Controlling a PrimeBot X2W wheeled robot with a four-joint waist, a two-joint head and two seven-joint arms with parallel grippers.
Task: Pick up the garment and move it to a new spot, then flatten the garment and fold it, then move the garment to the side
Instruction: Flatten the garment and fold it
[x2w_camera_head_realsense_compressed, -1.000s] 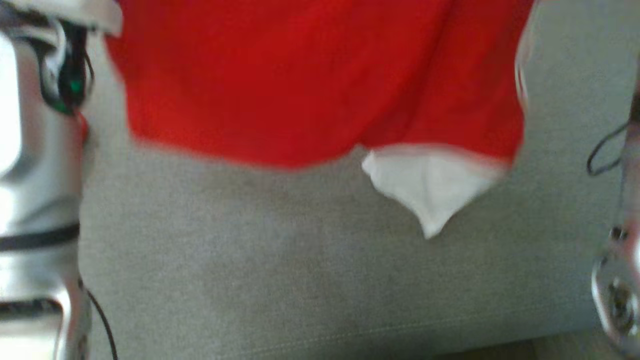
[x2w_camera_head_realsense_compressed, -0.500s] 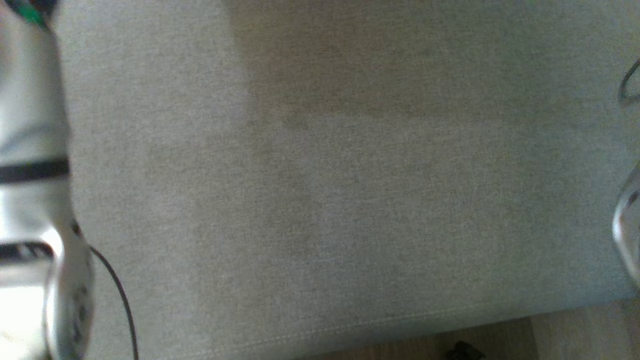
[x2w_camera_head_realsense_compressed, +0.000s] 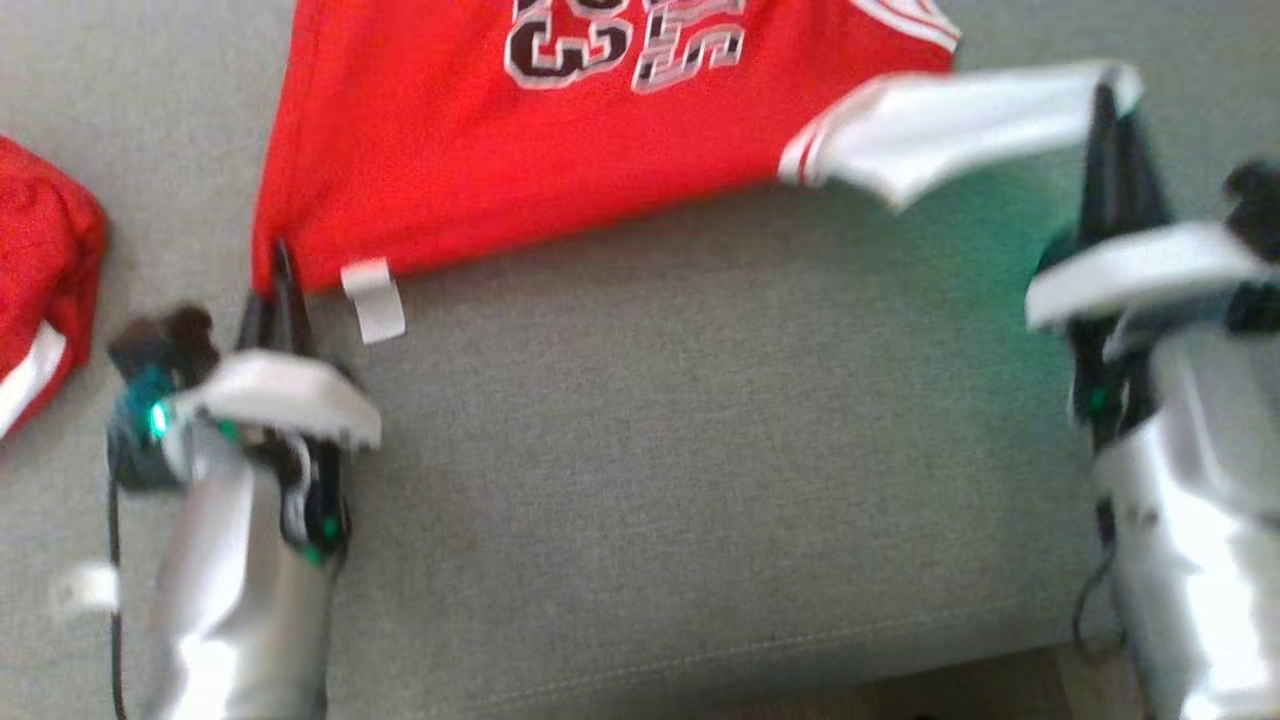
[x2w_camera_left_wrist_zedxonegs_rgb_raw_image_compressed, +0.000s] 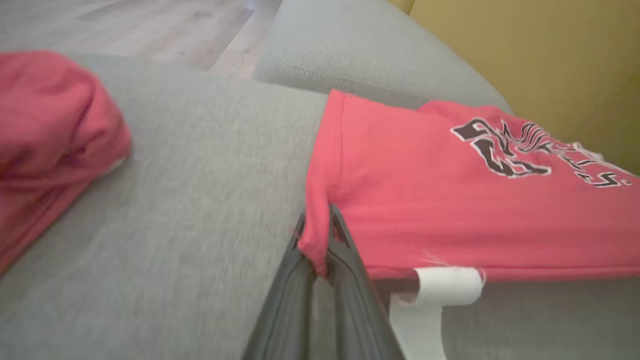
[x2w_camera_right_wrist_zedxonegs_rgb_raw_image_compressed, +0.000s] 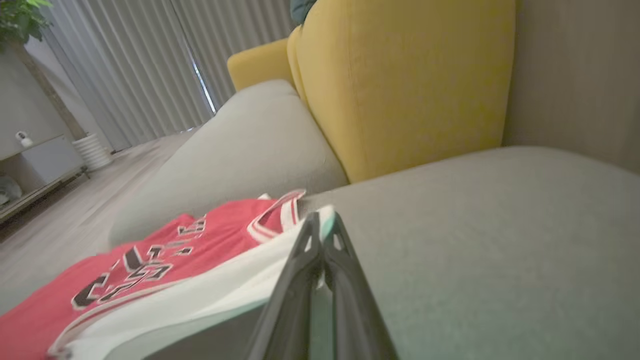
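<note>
— Which way along the grey seat (x2w_camera_head_realsense_compressed: 700, 450), for the garment (x2w_camera_head_realsense_compressed: 560, 170)?

— Runs left to right across the far part of it, hemmed edge at the left, striped trim and a white panel (x2w_camera_head_realsense_compressed: 950, 125) at the right, with the print up.

— Anything cut off or hard to make out?

— Cropped by the top edge of the head view, with the lettering half shown. Blurred there too, so hard to read beyond a 3. Cannot tell whether the near edge touches the seat.

— And the left gripper (x2w_camera_head_realsense_compressed: 280, 265)?

— Clamped on the near left corner, red cloth pinched tight, just left of a white tag (x2w_camera_head_realsense_compressed: 373, 298) hanging from the near edge.

— The right gripper (x2w_camera_head_realsense_compressed: 1105, 100)?

— Pressed together on the tip of the white panel at the right end, with the near edge stretched between the two.

— Anything else around?

— A second red bundle (x2w_camera_head_realsense_compressed: 40, 260), well apart to the left. A yellow cushion (x2w_camera_right_wrist_zedxonegs_rgb_raw_image_compressed: 400, 90) at the far side, upright behind the seat.
</note>
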